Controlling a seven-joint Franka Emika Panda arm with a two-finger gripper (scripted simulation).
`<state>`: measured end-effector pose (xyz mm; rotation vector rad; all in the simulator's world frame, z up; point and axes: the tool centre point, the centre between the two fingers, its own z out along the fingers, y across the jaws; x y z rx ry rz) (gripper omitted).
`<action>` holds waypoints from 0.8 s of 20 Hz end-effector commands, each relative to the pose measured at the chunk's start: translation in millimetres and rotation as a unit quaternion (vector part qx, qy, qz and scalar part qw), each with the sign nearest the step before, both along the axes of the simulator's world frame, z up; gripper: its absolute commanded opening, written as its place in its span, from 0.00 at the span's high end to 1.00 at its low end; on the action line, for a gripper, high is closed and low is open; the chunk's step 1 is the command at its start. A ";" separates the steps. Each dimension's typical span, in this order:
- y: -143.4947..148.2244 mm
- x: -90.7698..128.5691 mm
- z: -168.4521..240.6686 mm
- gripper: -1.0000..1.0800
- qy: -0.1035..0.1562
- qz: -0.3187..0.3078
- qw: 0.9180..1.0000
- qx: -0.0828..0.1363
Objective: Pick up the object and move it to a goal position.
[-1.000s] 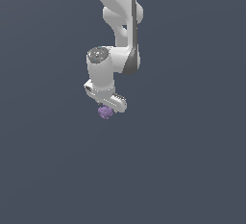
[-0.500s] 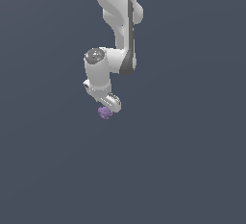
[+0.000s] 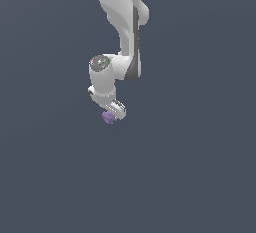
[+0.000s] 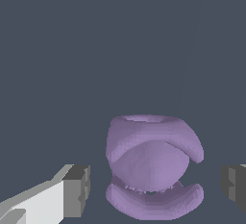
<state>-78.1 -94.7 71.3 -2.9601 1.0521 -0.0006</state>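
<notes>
The object (image 3: 108,117) is a small lumpy light-purple blob on the flat dark grey floor. In the wrist view it (image 4: 151,163) lies between my two fingers. My white gripper (image 3: 113,113) sits right on top of it in the exterior view and hides part of it. The gripper (image 4: 154,188) is open. One finger (image 4: 77,189) and the other finger (image 4: 234,183) stand on either side of the blob, each with a small gap to it. Neither finger touches it.
The white arm (image 3: 125,32) comes down from the top of the exterior view. A plain dark grey floor (image 3: 190,167) fills the view all round. No goal marker shows.
The wrist has come down a little over the blob. The blob has stayed where it was.
</notes>
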 end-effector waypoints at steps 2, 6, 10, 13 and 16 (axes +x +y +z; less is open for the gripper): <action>-0.2 -1.1 -17.4 0.04 0.000 -0.001 1.000 0.000; -0.3 -0.9 -29.2 0.04 0.000 -0.002 1.000 0.000; -0.2 -0.6 -31.7 1.00 0.000 -0.002 1.000 0.000; -0.2 -0.6 -31.7 1.00 0.000 -0.002 1.000 0.000; -0.2 -0.6 -31.7 1.00 0.000 -0.002 1.000 0.000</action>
